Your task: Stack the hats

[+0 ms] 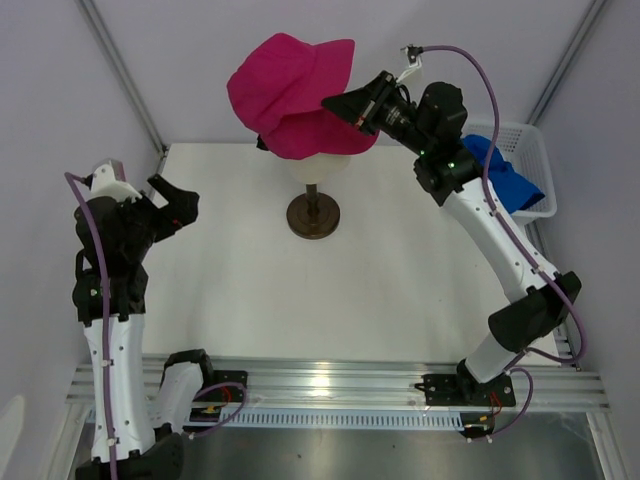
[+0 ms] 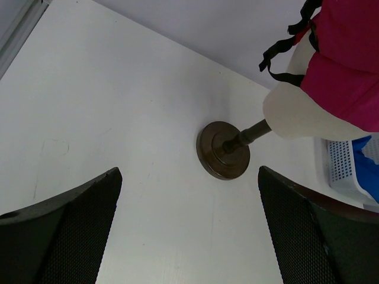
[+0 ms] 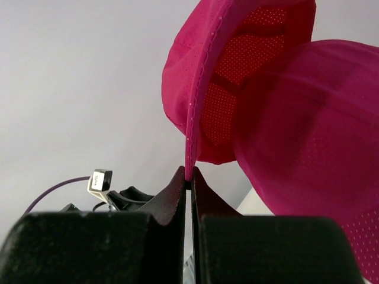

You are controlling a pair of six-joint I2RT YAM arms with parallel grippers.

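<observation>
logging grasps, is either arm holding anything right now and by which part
The right gripper pinches the pink cap by its thin stitched edge, likely the brim. The left gripper is open and empty.

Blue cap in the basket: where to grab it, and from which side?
Pinch the top fabric fold of the blue cap, coming straight down from above: the walls of the basket close off its sides. It lies crumpled and I can't make out the brim, so a fold is probably the safest hold.
</observation>
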